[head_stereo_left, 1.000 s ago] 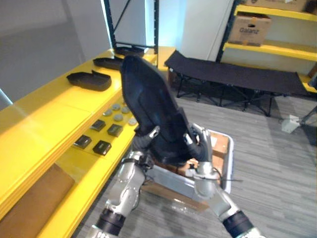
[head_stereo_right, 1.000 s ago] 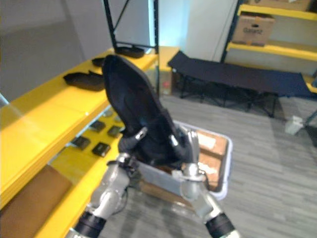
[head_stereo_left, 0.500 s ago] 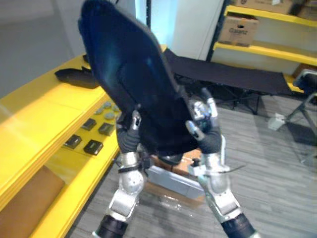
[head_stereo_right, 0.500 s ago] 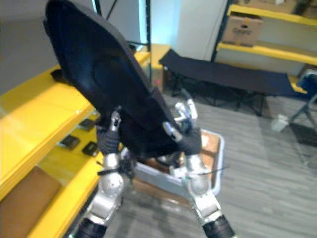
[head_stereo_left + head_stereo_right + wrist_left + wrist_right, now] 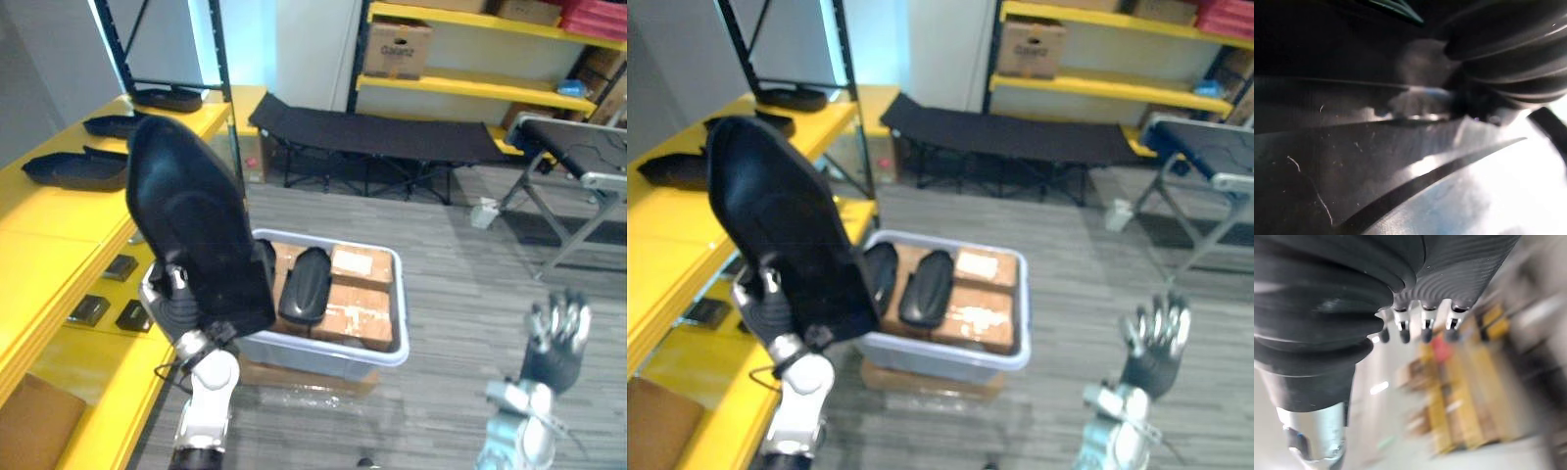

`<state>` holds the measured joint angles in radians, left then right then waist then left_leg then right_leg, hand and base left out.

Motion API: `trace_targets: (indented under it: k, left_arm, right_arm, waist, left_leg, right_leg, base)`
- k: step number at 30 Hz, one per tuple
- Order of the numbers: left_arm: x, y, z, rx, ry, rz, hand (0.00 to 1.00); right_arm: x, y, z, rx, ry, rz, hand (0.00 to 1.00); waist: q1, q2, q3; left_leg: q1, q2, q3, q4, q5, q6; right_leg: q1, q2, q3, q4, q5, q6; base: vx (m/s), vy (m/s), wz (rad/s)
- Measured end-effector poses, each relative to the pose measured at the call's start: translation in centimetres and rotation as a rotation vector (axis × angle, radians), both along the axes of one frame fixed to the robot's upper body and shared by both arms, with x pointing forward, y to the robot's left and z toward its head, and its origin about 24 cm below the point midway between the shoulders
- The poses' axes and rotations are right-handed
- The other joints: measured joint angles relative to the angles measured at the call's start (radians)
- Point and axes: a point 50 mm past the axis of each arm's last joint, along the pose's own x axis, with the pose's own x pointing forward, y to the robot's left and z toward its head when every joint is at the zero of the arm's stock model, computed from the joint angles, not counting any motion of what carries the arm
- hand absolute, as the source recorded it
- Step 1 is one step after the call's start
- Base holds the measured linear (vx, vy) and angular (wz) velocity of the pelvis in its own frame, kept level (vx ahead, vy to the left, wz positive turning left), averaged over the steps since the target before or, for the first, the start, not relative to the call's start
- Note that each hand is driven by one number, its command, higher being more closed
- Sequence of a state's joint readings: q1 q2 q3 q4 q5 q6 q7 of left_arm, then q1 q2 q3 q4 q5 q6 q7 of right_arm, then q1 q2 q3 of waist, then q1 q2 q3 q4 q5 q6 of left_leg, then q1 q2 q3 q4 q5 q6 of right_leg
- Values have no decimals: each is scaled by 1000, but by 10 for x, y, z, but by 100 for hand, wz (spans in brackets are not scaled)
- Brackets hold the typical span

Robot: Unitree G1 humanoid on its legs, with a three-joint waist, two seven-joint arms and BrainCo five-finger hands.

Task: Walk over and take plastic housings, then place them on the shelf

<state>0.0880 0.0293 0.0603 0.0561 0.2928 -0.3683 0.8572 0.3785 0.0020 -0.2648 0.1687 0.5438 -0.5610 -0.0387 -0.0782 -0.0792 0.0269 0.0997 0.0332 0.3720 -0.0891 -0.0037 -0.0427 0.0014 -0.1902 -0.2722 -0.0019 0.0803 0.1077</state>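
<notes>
Left eye view: a large black plastic housing (image 5: pixel 191 230) stands nearly on end at the left of the scene, its long axis running from near to far and its top leaning away towards the far left; the left hand (image 5: pixel 174 308) grips its lower end, fingers curled round the edge; the yellow shelf (image 5: pixel 49 235) lies just to the left of it, with other dark housings (image 5: pixel 73 168) already lying flat at the far end; to the right of the held piece a grey bin (image 5: pixel 392 354) sits on the floor, holding two more housings on cardboard boxes (image 5: pixel 361 264); the right hand (image 5: pixel 554 338) is raised well apart at the near right, holding nothing.

Right eye view: the same arrangement; the held housing overlaps the near edge of the shelf, so the left arm looks the nearer one for setting it down, by swinging it left and laying it flat.

Left wrist view: the housing's dark scuffed surface (image 5: pixel 1352 161) is pressed close against the hand's ribbed cover (image 5: pixel 1508 54).

Right wrist view: the fingers (image 5: pixel 1425 325) hang straight and slightly apart, touching nothing.
</notes>
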Motion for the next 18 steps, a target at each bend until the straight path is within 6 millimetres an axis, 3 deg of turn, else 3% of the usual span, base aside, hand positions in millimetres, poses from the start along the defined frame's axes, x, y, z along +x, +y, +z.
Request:
trace_targets:
  k: [2,4,8,11,15,18]
  left_arm:
    - [-5,3,-6,-15,29,0,100]
    - [-7,4,-11,-35,51,-18,100]
    - [-10,4,-13,-86,41,-70,100]
    - [-14,3,-9,-119,19,-90,100]
    - [-22,8,8,-102,-56,-49,100]
    - [-33,23,32,-72,-167,56,100]
  right_arm:
    - [-14,1,-30,63,148,-21,0]
    - [-23,5,-48,111,240,-25,0]
    - [-28,19,-60,150,298,-8,0]
    - [-19,22,-54,100,285,38,0]
    - [12,26,-24,24,129,130,0]
    - [44,35,-2,-10,-1,227,0]
  waist:
    - [-3,10,4]
    - [-3,19,10]
    - [1,29,14]
    - [10,28,15]
    - [21,31,21]
    - [48,33,23]
  left_leg:
    - [1,3,-1,0,-3,-4]
    - [5,2,-5,1,-4,-5]
    - [5,0,-9,1,-6,-5]
    - [2,-4,-32,1,-9,-2]
    - [-1,-15,-75,0,-14,2]
    - [-32,-33,-164,0,-2,9]
  right_leg:
    - [7,3,-3,-12,1,0]
    - [20,4,-5,-25,4,2]
    - [33,3,-16,-40,12,6]
    - [40,0,-30,-40,12,6]
    - [71,-15,-80,-42,-4,14]
    - [93,-35,-171,-37,-17,25]
  base:
    - [49,-27,1]
    - [28,-21,7]
    - [4,-20,7]
    - [-16,-13,14]
    - [-32,7,33]
    - [1,18,87]
